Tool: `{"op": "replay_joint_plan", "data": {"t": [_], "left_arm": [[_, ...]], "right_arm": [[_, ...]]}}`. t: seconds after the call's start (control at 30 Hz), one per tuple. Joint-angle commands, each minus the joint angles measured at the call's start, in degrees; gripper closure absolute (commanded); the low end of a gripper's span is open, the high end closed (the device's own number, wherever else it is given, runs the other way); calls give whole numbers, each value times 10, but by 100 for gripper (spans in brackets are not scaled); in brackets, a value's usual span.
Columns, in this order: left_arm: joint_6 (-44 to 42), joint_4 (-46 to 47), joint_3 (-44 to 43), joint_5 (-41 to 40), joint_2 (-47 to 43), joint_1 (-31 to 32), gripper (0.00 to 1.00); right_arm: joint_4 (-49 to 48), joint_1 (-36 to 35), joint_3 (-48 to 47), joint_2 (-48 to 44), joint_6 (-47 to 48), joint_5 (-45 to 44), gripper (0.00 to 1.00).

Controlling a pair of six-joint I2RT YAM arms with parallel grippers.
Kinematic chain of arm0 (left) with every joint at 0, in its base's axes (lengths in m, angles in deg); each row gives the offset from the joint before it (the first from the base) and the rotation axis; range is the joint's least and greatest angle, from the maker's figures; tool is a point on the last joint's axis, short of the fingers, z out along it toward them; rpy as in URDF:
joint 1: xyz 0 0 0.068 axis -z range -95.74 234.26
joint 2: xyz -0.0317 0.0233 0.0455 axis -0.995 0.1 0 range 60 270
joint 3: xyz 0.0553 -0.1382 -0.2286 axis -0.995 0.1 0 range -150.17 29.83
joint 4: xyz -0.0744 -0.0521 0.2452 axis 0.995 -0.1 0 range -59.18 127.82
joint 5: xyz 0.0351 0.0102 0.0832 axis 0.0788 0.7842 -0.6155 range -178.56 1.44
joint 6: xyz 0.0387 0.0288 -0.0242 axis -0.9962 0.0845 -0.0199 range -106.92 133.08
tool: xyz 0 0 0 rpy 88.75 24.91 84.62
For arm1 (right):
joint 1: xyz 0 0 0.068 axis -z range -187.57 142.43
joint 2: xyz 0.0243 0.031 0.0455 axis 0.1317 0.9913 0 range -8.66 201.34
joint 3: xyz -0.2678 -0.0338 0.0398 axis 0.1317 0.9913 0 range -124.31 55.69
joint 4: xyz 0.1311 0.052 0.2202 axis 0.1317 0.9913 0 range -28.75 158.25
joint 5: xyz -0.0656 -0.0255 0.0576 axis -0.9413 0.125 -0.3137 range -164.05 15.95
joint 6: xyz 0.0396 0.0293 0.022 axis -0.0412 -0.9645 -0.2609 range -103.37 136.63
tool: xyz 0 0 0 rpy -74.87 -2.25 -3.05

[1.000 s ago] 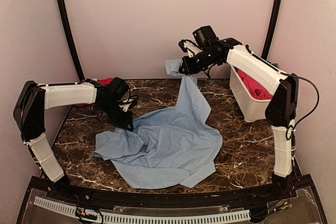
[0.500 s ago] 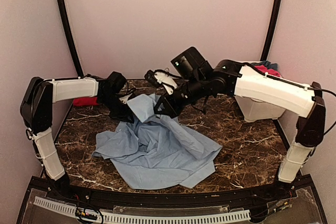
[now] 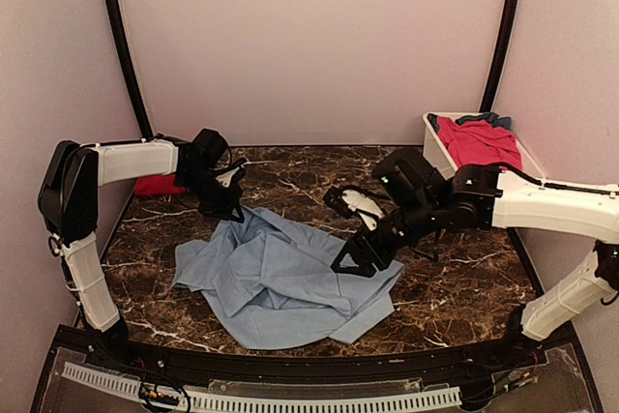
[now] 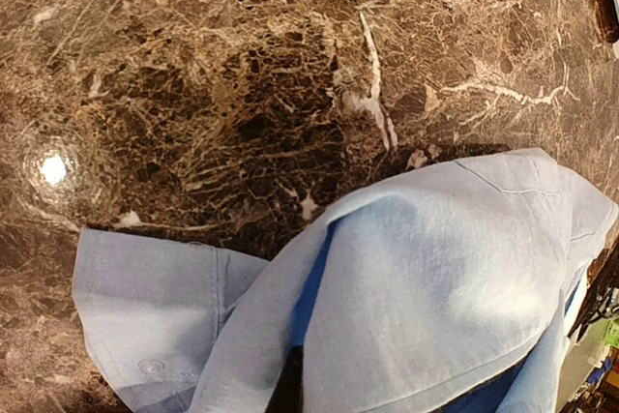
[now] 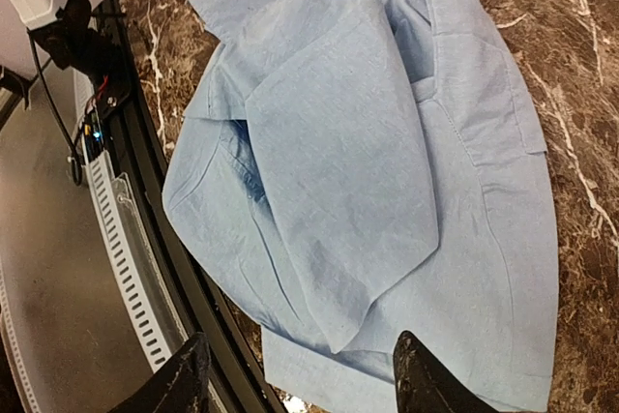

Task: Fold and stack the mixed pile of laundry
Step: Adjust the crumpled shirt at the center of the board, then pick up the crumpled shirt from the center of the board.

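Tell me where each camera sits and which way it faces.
Top external: above and behind the bases, looking down on the table, light-blue shirt and white tub; left arm and right arm show.
Left wrist: close over the table, facing the shirt's edge; only a dark sliver of the left pincer shows.
Right wrist: looking down on the shirt; the open right pincer shows.
Shared: all see the shirt.

**Your workplace: an enclosed robot lab booth**

You face plain pale pink walls closing in a dark brown marble-patterned table, black curved frame poles at the back corners, and a white slotted plastic cable duct along the near edge.
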State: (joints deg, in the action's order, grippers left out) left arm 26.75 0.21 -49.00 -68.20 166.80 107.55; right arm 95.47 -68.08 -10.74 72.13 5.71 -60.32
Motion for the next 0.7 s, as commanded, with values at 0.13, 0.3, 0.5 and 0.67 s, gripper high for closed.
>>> {"op": "replay_joint_plan", "data": {"t": [0.13,0.3,0.5,0.67], "left_arm": [[-8,-8,-6,8,-15,-25,99],[-9,-8,-4,13,-14,-25,98],[-10,-6,0,17,-19,-25,97],[-8,-7,-3,16,-21,-26,96]], "right_arm": [[-80,-3,106,-2,-53,4,41],[-132,-8,115,75,-65,9,40],[-160,-9,110,131,-63,-9,40],[-174,-10,105,170,-57,-4,58]]}}
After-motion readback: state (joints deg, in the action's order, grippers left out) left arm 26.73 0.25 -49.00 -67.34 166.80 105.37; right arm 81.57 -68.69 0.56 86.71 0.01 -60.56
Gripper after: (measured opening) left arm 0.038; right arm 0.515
